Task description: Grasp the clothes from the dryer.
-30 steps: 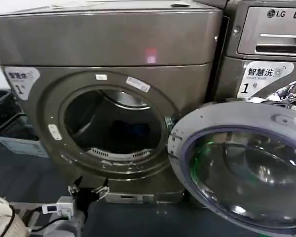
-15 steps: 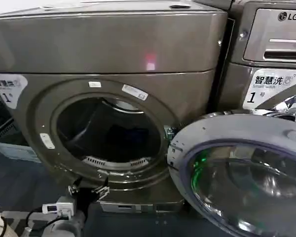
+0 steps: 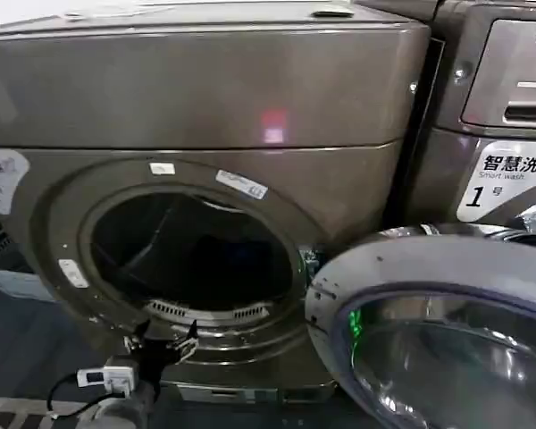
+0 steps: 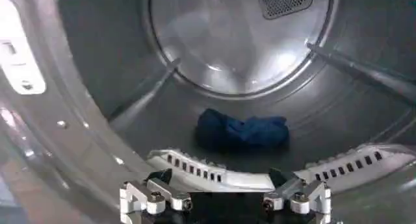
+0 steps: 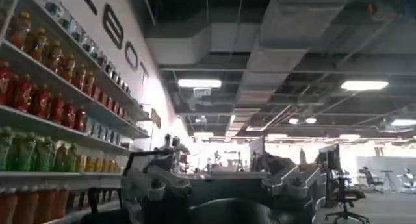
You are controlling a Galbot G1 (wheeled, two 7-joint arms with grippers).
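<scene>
Head view: the large brown-grey metallic front-load dryer [image 3: 205, 107] stands with its round drum mouth uncovered, and its round glass-windowed door [image 3: 438, 331] hangs swung out just beside that mouth. The left claw [image 3: 161, 343] sits just below the lower rim of the drum mouth, fingers spread apart, touching nothing. A white sticker [image 3: 0, 174] is on the dryer's front, beside the mouth on the side away from the door. A similar grey machine with a drawer panel [image 3: 509, 98] stands next to the dryer on the door's side. Inside the drum it is dark here and the clothes cannot be made out.

Left wrist view: the small bundle of dark blue fabric clothes [image 4: 242, 130] lies on the floor of the drum, near the front, just behind the slotted grey lint grille [image 4: 214, 173]. The left claw [image 4: 225, 199] is just outside the grille, its two metal fingers [image 4: 153, 196] wide apart and empty, well short of the clothes.

Right wrist view: the right claw [image 5: 221, 186] points away from the dryer toward a room with bottle-stocked shelves [image 5: 45, 108]; its fingers stand apart, holding nothing.
</scene>
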